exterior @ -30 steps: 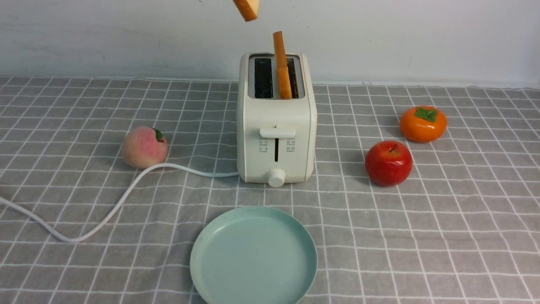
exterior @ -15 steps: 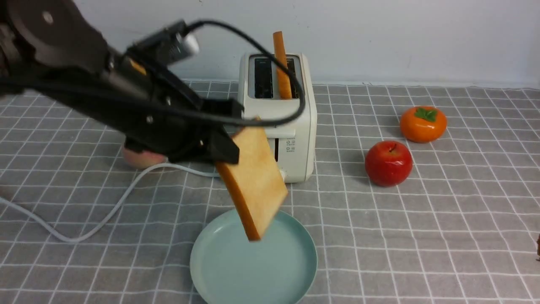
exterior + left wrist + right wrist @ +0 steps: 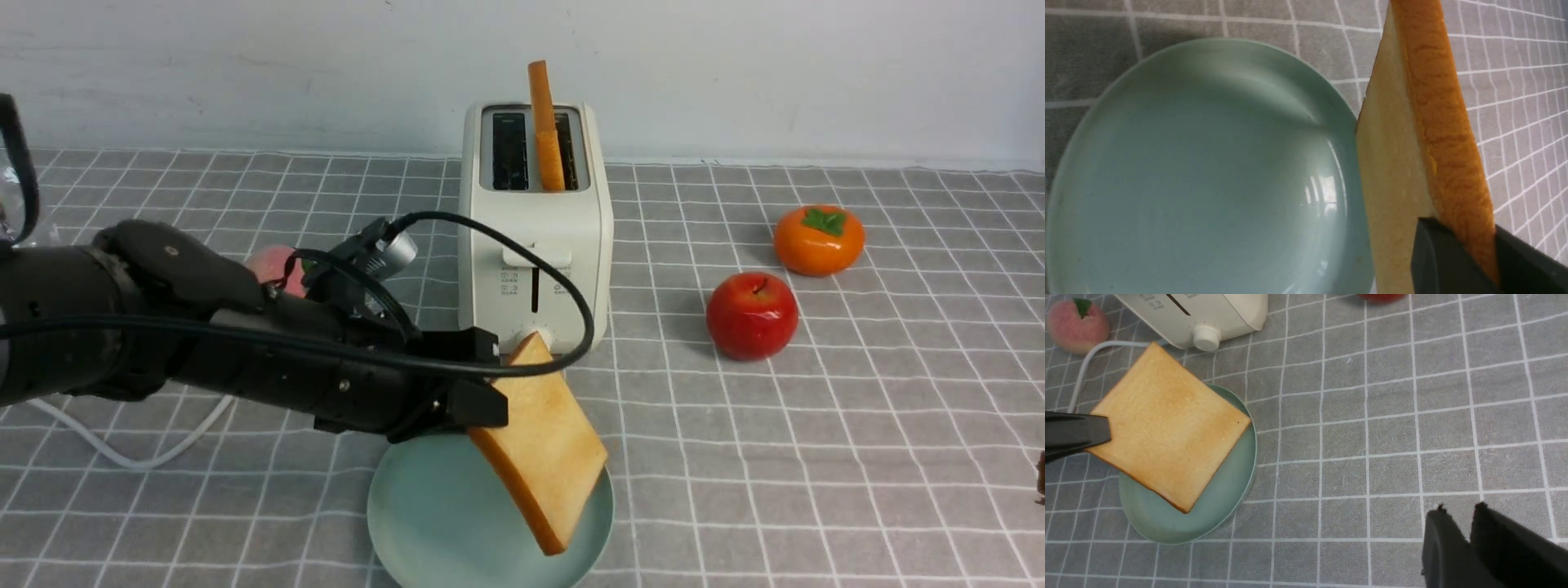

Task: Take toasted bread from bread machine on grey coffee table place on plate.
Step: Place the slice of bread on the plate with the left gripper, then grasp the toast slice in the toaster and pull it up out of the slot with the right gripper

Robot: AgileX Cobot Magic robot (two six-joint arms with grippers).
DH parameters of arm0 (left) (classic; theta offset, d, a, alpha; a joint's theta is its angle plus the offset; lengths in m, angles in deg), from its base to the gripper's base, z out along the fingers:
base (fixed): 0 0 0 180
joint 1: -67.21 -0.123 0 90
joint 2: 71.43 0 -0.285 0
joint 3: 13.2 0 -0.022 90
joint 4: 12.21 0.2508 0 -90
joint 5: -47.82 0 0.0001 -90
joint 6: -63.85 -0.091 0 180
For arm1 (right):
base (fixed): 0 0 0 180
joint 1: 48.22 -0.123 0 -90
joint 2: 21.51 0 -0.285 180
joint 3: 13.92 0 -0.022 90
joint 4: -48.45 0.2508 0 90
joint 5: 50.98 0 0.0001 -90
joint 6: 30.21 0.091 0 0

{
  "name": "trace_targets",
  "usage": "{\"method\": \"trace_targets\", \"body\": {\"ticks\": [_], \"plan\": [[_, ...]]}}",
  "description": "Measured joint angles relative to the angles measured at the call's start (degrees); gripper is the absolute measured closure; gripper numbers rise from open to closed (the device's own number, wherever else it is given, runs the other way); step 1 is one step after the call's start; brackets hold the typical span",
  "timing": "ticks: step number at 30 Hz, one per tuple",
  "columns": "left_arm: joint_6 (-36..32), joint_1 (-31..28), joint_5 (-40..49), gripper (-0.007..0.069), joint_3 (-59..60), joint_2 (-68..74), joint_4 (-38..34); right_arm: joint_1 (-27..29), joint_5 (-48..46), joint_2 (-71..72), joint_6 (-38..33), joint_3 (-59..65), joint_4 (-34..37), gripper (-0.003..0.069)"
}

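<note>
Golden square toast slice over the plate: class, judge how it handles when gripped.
Probably stiff: the golden square toast slice juts unbent from the left gripper, held by one corner. Likely light: this hold carries it above the round mint-green plate.

A red apple [image 3: 752,315] with a short dark stem sits on the right side of the front view. Behind it and a little further right is an orange persimmon [image 3: 819,238] with a green leafy cap, near the apple but not touching it. Well apart to the left lies a pink peach [image 3: 1075,324] with a green leaf, mostly hidden in the front view. A red sliver at the edge of the right wrist view is probably the apple. A plain white wall [image 3: 775,73] runs behind.
</note>
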Motion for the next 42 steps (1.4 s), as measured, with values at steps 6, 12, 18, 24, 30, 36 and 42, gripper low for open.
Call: {"method": "trace_targets", "body": {"ticks": [6, 12, 18, 24, 30, 36, 42], "plan": [[1.65, 0.0, -0.2, 0.0449, 0.0, 2.33, 2.69, 0.0, -0.25, 0.0, 0.0, 0.0, 0.0, 0.0539], [4.35, -0.12, 1.68, 0.0246, 0.0, 1.87, 13.22, 0.0, -0.61, 0.0, 0.0, -0.19, 0.34, 0.0532], [13.22, -0.12, 3.41, 0.022, -0.06, -3.06, 25.11, 0.0, -5.02, -1.96, 0.0, -4.83, 1.12, 0.0531], [38.86, -0.12, 9.92, 0.0449, -3.3, -14.5, 48.5, 0.0, -8.79, -12.2, -1.27, -16.95, 3.43, 0.0528], [49.72, -0.12, 18.01, 0.0638, -3.5, -24.16, 65.28, -4.66, -8.03, -23.16, -4.61, -25.89, 9.38, 0.0524], [51.02, -0.12, 19.94, 0.0638, -2.25, -35.38, 67.83, -16.55, 0.61, -37.49, -4.8, -37.43, 4.43, 0.0514], [49.64, -0.12, 19.28, 0.0638, 3.83, -46.53, 69.41, -22.85, 5.63, -52.87, -4.74, -52.57, -4.32, 0.0434]]}}
